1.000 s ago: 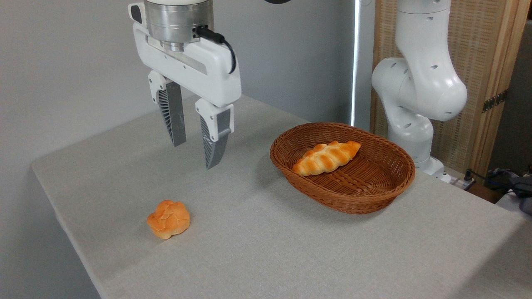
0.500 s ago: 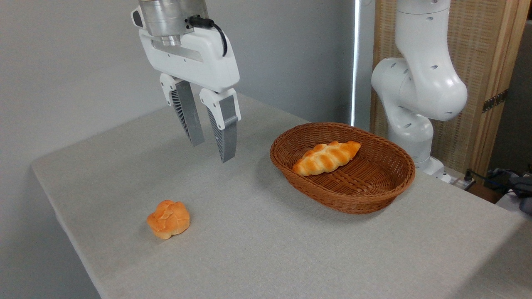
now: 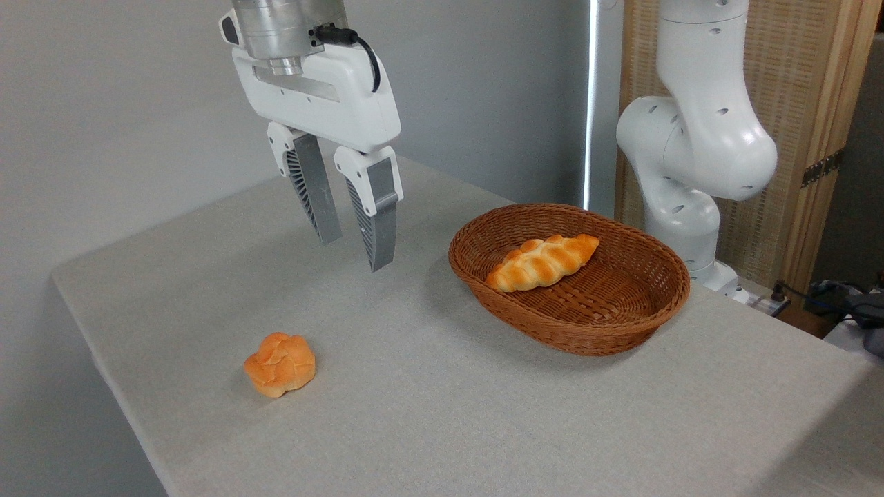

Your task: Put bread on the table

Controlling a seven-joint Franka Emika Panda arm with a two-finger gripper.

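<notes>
1. gripper (image 3: 356, 254): you see it hang in the air above the table (image 3: 483, 414), fingers pointing down, a wide gap between them and nothing held.
2. bread (image 3: 280, 364): you find the small knotted bun lying on the grey cloth near the table's left edge, at about 7 o'clock from the gripper and well apart from it.
3. basket (image 3: 621, 324): the brown wicker oval stands at 3 o'clock from the gripper, on the table.
4. braided loaf (image 3: 542, 261): it lies inside the basket, toward its left wall.
5. arm (image 3: 697, 145): its white base joints rise behind the basket.
</notes>
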